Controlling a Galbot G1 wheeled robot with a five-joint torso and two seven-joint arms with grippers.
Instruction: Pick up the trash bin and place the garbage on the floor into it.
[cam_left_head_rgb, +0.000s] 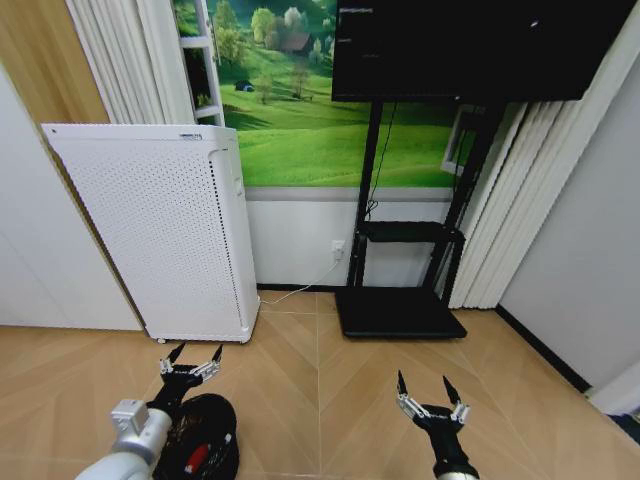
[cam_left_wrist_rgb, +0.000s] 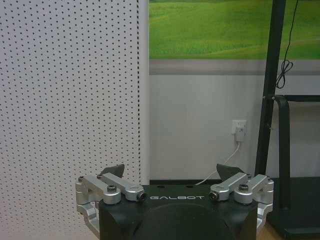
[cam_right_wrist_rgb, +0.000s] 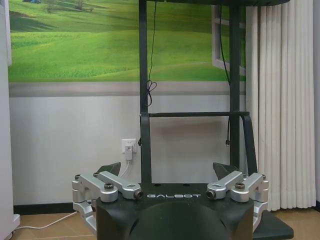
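So the biggest thing in the room was the wall mural (cam_left_head_rgb: 320, 120) of green hills, with a black TV screen (cam_left_head_rgb: 470, 45) mounted on a dark stand (cam_left_head_rgb: 400, 300) right in front of it, and white curtains (cam_left_head_rgb: 520, 220) hanging off to the right. On the left stood a tall white perforated appliance (cam_left_head_rgb: 160, 230), its cable running along the wood floor (cam_left_head_rgb: 330, 390) toward a wall socket (cam_left_wrist_rgb: 240, 129). Down at the lower left of the head view, the trash bin (cam_left_head_rgb: 205, 445) sat on the floor just in front of that appliance, black mesh, with something small and red (cam_left_head_rgb: 197, 460) visible inside it; couldn't really tell what it was. The left claw (cam_left_head_rgb: 192, 357) hung just above the bin's far rim, fingers spread wide and holding nothing, and its wrist camera looked straight at the perforated panel and the socket. The right claw (cam_left_head_rgb: 430, 390) was well off to the right over bare floor, also spread apart and empty, pointing toward the stand's base.
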